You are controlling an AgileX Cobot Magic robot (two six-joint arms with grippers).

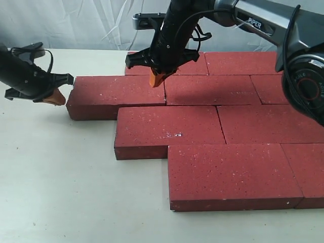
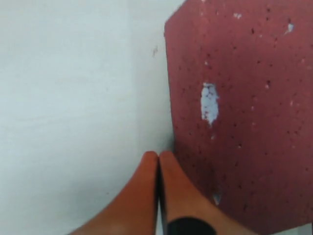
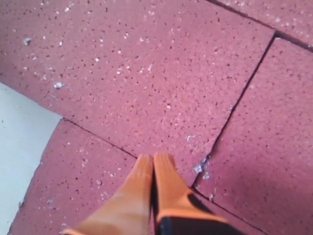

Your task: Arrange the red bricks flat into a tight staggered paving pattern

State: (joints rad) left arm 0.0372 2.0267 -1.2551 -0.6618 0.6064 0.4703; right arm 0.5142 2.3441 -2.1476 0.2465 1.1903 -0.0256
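Layout of the red bricks [image 1: 271,124], flat in four staggered rows, described near row first. At the lower right of the frame lies the front brick [image 1: 235,174], with a neighbour [image 1: 310,169] butted to its right and cut off by the frame edge. Behind it, the second-row brick [image 1: 169,130] is offset to the left, so the stagger reads correctly here. Farther back, left of centre, the third-row brick [image 1: 116,95] juts farthest left over the pale table [image 1: 61,192]. The left gripper [image 1: 58,98], fingers pressed together and holding nothing, sits at the left edge of the frame just beside that brick's short end. Whether it touches cannot be told. The right gripper [image 1: 157,80], likewise closed on nothing, points down at upper centre. Its tip is over the bricks near the joint where this brick meets the middle brick [image 1: 212,90] and the second row [image 1: 240,63].

Risks for you to weigh — judged from this layout only. A shove from the left gripper applied off the middle of the short end would probably swing the third-row brick and open a wedge-shaped joint against the second row. The narrow tip could also ride up over the rough edge and skid across the top. If the right tip is bearing down on the joint, a push from the left may pinch it or lift a brick corner — raise it before you push.
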